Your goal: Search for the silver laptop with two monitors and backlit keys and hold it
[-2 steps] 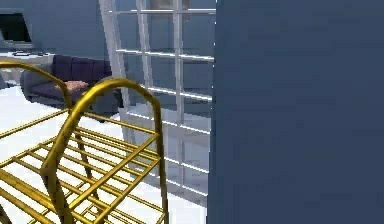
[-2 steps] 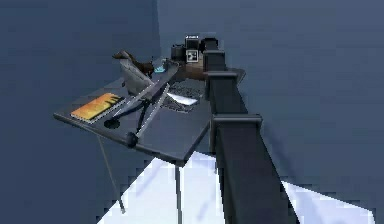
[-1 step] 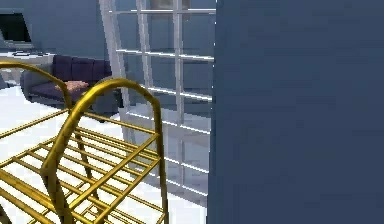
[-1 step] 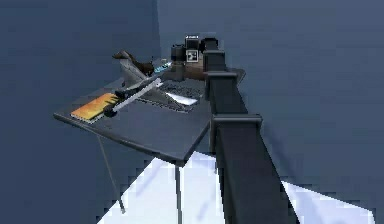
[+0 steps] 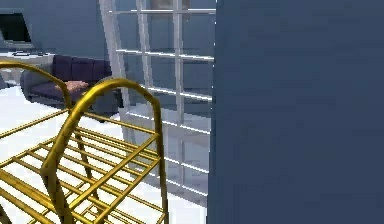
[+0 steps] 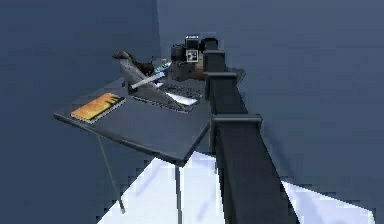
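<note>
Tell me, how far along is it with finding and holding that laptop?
Searching looks done: a silver laptop lies on the dark table, and the arm stretches out to it. In hand: the claw sits at the laptop, though I cannot tell whether it holds anything. Left: lifting the laptop clear of the table.

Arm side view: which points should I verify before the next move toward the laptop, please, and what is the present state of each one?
1. Open laptop lies on the dark table: ok.
2. Its two monitors and backlit keys confirmed: cannot tell.
3. Arm reaches over the table toward the laptop: ok.
4. Hand holds the laptop: cannot tell.
5. Orange book lies apart from the laptop: ok.
6. Free way ahead in the forward view: not ok, a gold rack stands close.
</note>
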Available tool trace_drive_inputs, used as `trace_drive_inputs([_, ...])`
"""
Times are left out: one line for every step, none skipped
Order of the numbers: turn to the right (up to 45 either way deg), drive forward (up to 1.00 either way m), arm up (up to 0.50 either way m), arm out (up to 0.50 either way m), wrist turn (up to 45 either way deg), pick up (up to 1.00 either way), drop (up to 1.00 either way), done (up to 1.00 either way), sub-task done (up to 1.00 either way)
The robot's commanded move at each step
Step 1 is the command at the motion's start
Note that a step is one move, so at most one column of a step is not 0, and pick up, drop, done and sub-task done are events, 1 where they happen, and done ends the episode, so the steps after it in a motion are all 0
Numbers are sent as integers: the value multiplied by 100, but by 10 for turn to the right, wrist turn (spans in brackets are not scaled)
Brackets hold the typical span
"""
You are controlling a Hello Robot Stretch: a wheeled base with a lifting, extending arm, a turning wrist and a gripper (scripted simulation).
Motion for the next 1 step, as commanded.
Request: trace_drive_inputs([0,0,0,0,450,0,0,0,0])
